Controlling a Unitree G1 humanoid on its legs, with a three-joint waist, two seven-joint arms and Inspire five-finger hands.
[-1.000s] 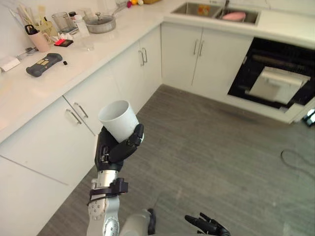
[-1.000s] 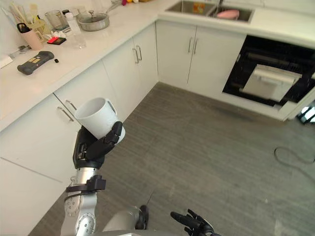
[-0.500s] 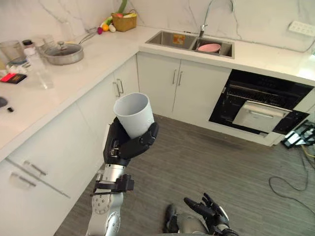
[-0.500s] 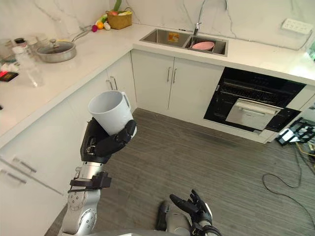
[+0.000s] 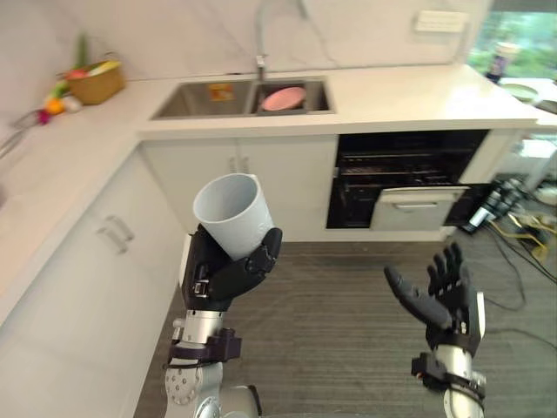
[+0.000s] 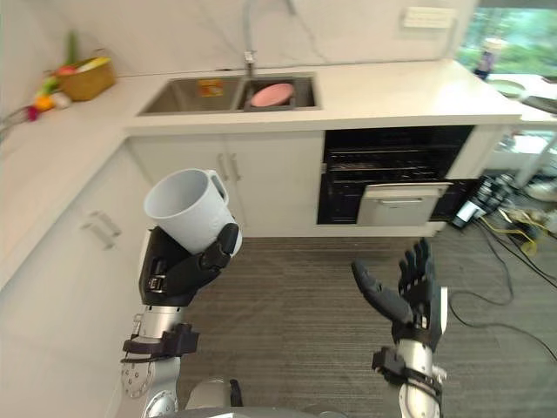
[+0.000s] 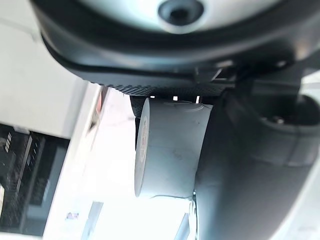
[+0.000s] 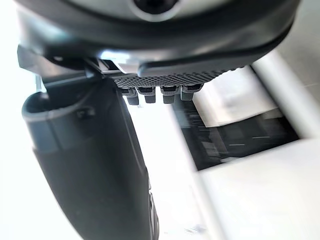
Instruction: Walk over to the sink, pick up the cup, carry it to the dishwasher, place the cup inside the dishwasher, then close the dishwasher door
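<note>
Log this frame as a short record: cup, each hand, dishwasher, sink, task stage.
cup: white cup with a handle, held up, mouth tilted upward
left hand: left hand has its fingers curled round the cup's lower part
right hand: right hand is raised and open, fingers spread, holding nothing
dishwasher: dishwasher is under the counter to the right of the sink cabinet, open, pale door tilted down
sink: sink is set in the counter ahead, pink dish in its right basin
task stage: cup picked up, not yet in the dishwasher
</note>
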